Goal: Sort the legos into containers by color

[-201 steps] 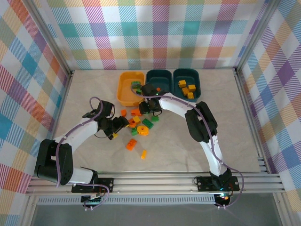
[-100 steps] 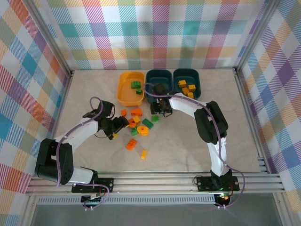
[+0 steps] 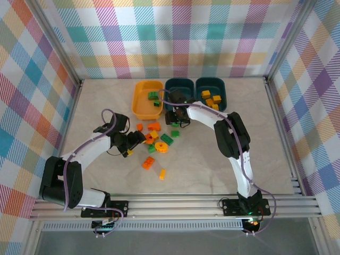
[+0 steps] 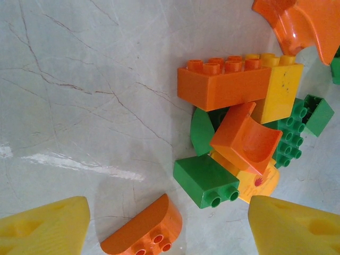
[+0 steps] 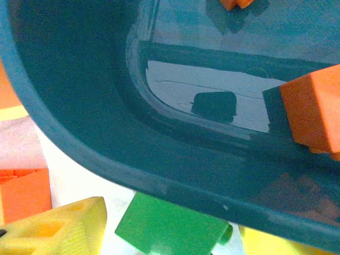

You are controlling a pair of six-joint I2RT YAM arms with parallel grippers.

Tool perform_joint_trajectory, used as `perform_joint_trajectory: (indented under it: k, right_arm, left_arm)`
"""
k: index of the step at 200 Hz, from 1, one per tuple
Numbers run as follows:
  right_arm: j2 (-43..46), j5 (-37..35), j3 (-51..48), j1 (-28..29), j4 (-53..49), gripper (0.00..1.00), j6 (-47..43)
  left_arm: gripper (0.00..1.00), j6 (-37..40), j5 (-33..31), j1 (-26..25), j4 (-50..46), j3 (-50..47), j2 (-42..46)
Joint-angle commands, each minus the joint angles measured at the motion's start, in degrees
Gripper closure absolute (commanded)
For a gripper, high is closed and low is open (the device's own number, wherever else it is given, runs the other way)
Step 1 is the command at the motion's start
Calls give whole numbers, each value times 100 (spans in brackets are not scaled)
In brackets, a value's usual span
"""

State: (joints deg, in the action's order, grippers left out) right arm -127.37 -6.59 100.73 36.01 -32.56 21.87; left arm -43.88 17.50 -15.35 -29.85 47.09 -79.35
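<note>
Loose legos (image 3: 154, 139) lie in a heap mid-table. My left gripper (image 3: 139, 139) hovers at the heap's left side and is open. Between its yellow fingers (image 4: 42, 228) lie an orange half-round brick (image 4: 142, 231) and a green brick (image 4: 206, 180), neither touched. My right gripper (image 3: 176, 121) is open in front of the middle teal tub (image 3: 179, 91). A green brick (image 5: 170, 228) lies between its fingers (image 5: 58, 226) with a gap on each side. Green bricks (image 3: 154, 97) lie in the yellow-orange tub (image 3: 139, 103). The right teal tub (image 3: 223, 95) holds yellow bricks (image 3: 212, 101).
An orange brick (image 3: 148, 163) and a yellow brick (image 3: 162, 173) lie apart in front of the heap. The teal tub's rim (image 5: 106, 159) is right above my right fingers, with an orange brick (image 5: 313, 111) inside. Plaid walls and metal rails surround the table.
My right gripper has shifted a little in front of the middle teal tub, around a green brick. The left arm has not moved.
</note>
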Motion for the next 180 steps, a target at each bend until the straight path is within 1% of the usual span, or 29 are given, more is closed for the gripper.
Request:
perform_joint_trajectory:
  k: [1, 22, 51, 65, 87, 117, 142, 160, 180]
  right_arm:
    - [-146, 26, 166, -7, -195, 35, 108]
    - [-193, 10, 155, -6, -179, 38, 134]
    - [-126, 13, 97, 24, -138, 49, 142]
    - [14, -2, -10, 77, -97, 53, 90]
    - [316, -10, -258, 156, -30, 57, 68]
    - [913, -9, -634, 295, 100, 59, 98]
    - [1227, 89, -582, 387, 124, 59, 98]
    - [1107, 273, -220, 395, 150, 59, 98]
    - [602, 417, 479, 407, 148, 58, 10]
  left_arm:
    - [22, 78, 52, -64, -37, 139, 8]
    - [22, 76, 26, -64, -10, 116, 2]
    - [22, 81, 78, -64, -11, 151, -30]
    - [22, 98, 52, -65, -21, 149, 9]
    - [22, 112, 8, -64, -48, 139, 51]
    - [22, 121, 13, -64, -55, 138, 21]
    - [22, 127, -108, -27, -107, 170, 86]
    - [22, 151, -57, 182, -133, 186, 179]
    - [21, 182, 125, 567, -244, 187, 225]
